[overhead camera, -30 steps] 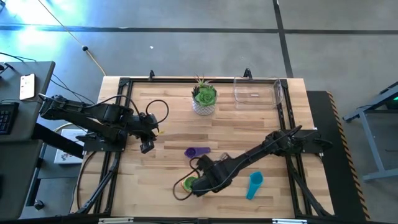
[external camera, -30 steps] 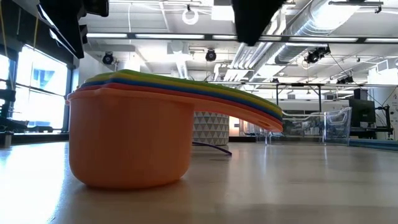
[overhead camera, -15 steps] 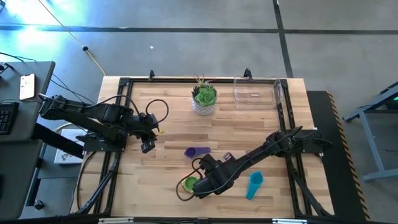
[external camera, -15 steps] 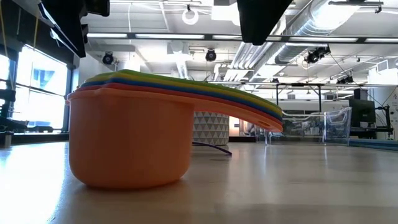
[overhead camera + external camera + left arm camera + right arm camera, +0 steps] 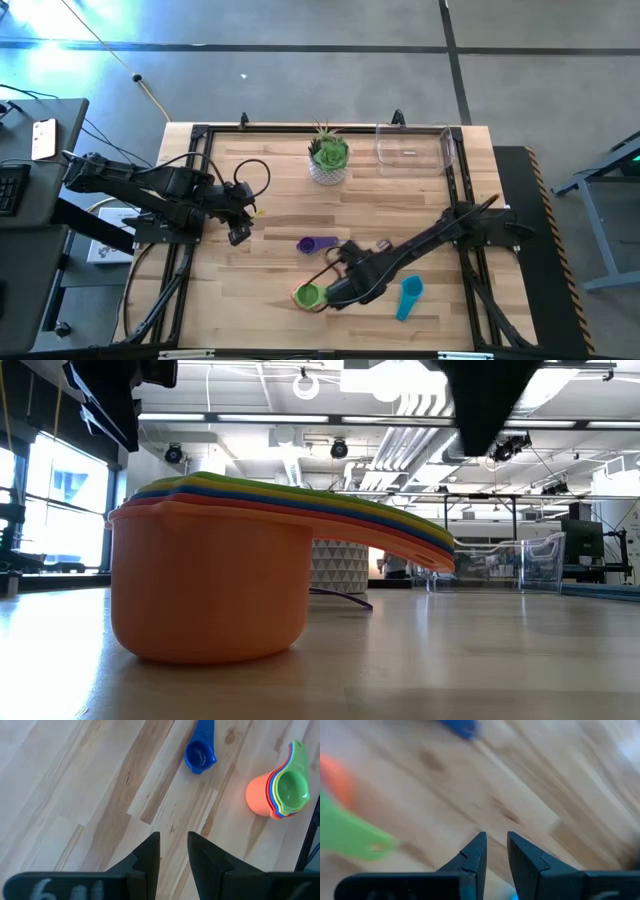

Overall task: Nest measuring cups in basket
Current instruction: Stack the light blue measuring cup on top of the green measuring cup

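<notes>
A stack of nested measuring cups [image 5: 308, 295], orange at the bottom and green on top, stands on its base near the table's near edge; it fills the low view [image 5: 210, 580]. A blue-purple cup [image 5: 318, 244] lies farther back, and a teal cup [image 5: 410, 297] lies on its side to the right. The clear basket [image 5: 413, 148] sits at the far edge. My right gripper [image 5: 335, 290] hovers just right of the stack with a narrow gap between its fingers [image 5: 493, 840]. My left gripper [image 5: 237, 236] waits on the left, also slightly open [image 5: 173, 840].
A white pot with a green plant [image 5: 328, 160] stands at the far edge, left of the basket. A black frame [image 5: 190, 200] runs along the table's sides. Bare wood lies between the stack and the basket.
My right gripper has drawn away from above the stack toward the table's right, uncovering the green top cup. The stack has stayed where it was.
</notes>
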Robot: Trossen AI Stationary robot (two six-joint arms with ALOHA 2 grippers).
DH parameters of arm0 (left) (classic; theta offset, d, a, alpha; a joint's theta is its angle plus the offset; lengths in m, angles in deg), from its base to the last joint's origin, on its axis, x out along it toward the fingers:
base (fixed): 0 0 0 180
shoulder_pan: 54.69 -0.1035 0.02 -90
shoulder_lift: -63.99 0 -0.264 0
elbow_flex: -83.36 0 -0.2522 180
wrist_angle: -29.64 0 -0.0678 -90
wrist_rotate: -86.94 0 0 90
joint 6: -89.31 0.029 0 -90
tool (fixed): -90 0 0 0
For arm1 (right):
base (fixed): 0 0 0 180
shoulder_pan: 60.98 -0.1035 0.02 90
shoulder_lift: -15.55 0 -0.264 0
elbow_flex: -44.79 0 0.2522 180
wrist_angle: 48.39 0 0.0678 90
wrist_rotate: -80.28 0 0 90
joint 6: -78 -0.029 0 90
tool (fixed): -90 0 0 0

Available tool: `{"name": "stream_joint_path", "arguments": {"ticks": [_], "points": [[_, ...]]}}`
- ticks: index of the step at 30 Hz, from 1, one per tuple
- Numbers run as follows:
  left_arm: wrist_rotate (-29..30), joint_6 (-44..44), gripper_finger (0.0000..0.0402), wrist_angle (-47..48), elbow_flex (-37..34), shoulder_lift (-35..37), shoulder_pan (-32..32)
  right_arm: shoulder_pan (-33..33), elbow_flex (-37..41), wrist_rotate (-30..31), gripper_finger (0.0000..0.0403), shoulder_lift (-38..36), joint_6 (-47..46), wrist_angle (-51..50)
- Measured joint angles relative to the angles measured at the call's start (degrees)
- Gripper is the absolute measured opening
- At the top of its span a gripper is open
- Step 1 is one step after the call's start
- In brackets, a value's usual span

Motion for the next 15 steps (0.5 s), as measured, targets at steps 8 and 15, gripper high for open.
{"name": "stream_joint_path", "arguments": {"ticks": [8,15], "points": [[0.02,-0.46,0.0090,-0.86,0.00,0.02,0.00,-3.74,19.03,-1.53,0.0068,-16.15,-18.05,2.66],[1.79,-1.42,0.0090,-1.14,0.00,0.02,-0.05,-7.38,30.77,-5.71,0.0068,-23.75,-32.50,7.94]]}}
